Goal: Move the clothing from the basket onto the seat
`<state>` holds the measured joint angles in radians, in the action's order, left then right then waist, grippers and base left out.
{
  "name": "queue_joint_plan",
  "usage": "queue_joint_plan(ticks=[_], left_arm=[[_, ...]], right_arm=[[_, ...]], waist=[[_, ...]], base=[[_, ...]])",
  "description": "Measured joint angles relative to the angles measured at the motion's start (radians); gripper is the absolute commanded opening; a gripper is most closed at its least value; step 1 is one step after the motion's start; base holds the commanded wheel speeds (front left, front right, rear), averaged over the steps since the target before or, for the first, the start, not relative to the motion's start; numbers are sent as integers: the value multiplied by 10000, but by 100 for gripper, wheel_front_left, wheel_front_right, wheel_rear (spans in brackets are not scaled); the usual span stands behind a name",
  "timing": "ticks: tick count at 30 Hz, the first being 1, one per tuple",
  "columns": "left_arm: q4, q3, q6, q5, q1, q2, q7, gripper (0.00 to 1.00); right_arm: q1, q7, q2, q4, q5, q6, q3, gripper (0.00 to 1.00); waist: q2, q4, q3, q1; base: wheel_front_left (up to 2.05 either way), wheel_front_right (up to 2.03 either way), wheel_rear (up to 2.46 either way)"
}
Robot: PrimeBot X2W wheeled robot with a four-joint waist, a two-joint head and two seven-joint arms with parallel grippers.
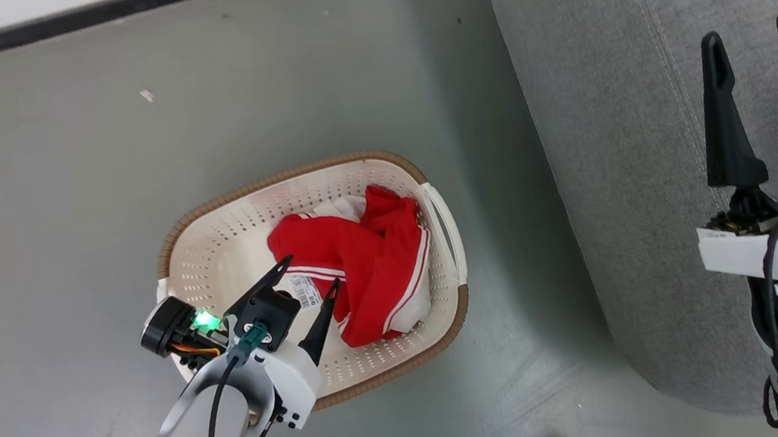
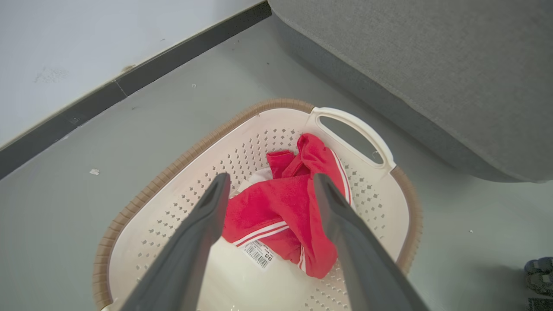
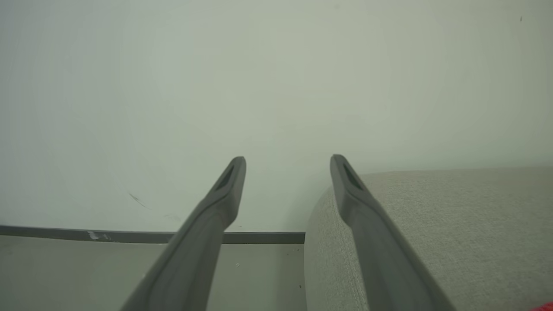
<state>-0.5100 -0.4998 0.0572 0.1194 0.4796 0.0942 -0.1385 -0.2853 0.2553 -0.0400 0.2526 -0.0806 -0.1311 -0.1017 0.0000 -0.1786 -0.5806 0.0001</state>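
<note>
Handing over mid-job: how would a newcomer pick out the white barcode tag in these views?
Start at the big grey fabric seat; on the floor beside it sits a cream-white perforated plastic basket with a brown woven-look rim. Inside lies crumpled red clothing with white stripes. The tag is the small white rectangle at its striped edge, alone in bearing black printed bars.

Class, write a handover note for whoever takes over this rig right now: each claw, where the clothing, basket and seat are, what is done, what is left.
Left claw: open, empty, poised over the basket, pointing at the clothing.
Right claw: open, empty, above the seat.
Clothing: red heap inside the basket, which stands on the floor beside the seat.
Done: left claw lined up; nothing gripped.
To do: grasp the clothing, lift it out, lay it on the seat.
</note>
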Motion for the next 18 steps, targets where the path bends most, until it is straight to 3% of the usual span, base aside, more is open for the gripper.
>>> queue_joint_plan(ticks=[18], left_arm=[[-1262,-318,205,-320,1137,-52,-52,100]], right_arm=[[-1242,0,-6,-17,-451,0,441,100]], waist=[[0,-783,-1515,0]], base=[[0,0,0]])
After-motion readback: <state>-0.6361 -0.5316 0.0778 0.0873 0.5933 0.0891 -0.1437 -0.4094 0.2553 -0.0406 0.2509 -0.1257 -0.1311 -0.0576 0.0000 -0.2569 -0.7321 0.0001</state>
